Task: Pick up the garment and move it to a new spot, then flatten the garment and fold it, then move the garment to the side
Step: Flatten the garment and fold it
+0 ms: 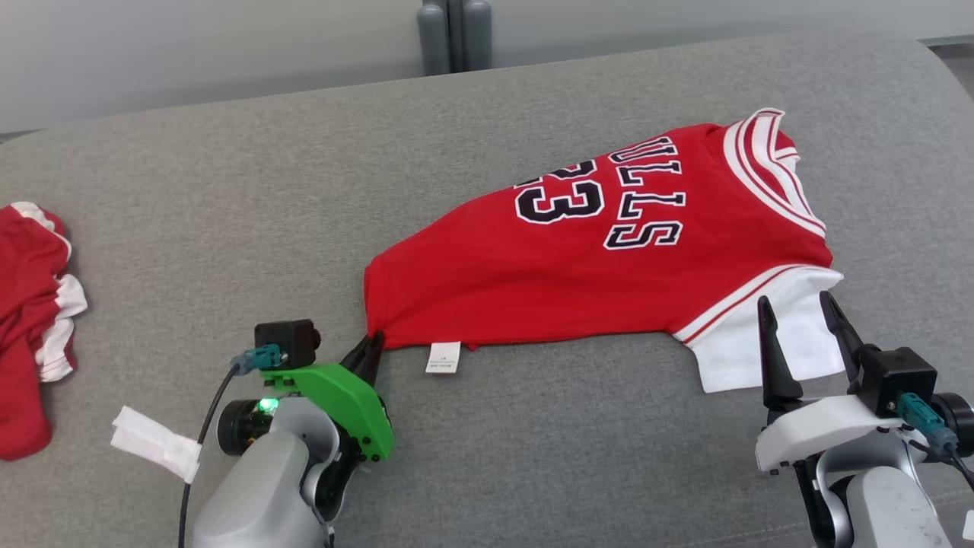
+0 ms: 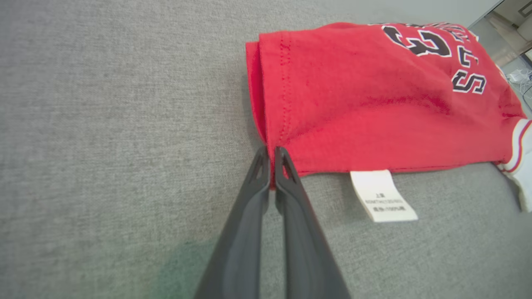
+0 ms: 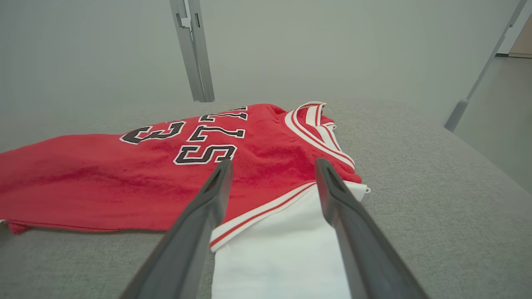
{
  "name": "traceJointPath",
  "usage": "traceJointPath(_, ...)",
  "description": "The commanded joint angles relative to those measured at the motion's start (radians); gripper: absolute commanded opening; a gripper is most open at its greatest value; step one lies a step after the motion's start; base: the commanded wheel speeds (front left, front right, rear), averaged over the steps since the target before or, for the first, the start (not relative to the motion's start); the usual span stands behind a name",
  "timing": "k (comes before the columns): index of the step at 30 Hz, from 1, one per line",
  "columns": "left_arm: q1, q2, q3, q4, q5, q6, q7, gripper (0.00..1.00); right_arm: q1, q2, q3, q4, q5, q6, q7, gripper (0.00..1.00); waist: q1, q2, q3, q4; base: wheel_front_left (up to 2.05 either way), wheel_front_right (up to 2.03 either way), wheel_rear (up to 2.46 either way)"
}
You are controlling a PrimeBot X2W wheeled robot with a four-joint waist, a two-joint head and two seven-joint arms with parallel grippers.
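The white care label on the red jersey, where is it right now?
In the head view the care label lies on the grey surface at the red jersey's near edge, just right of the left gripper shut on its corner.

Light: bright, soft and even; no glare.
Shadows: thin, soft-edged, under the near hem of the red jersey with black-and-white lettering point(image 1: 533, 289) on the grey woven fabric surface point(image 1: 228, 228).
Colour cast: faint green patch low in the left wrist view.
Distortion: wide-angle stretch at wrist-view edges.
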Motion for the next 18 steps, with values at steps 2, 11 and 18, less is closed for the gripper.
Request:
traceJointPath(2, 0.045, 0.025, 0.009, -0.049, -0.018, 0.006, 0.0, 0.0, 0.018, -0.003, -0.006, -0.009, -0.008, -0.002, 0.005, 1.0, 0.0, 0.0, -0.019, 0.047, 0.0, 0.0, 0.0)
traceJointPath(11, 0.195, 0.087, 0.017, -0.258, -0.018, 0.083, 0.019, 0.0, 0.025, -0.003, 0.002, -0.02, -0.008, -0.002, 0.021, 1.0, 0.0, 0.0, -0.041, 0.117, 0.0, 0.0, 0.0)
traceJointPath(18, 0.246, 0.108, 0.012, -0.309, 0.025, 0.114, -0.082, 1.0, 0.026, -0.003, 0.002, -0.02, -0.003, -0.002, 0.024, 1.0, 0.0, 0.0, -0.055, 0.131, 0.0, 0.0, 0.0)
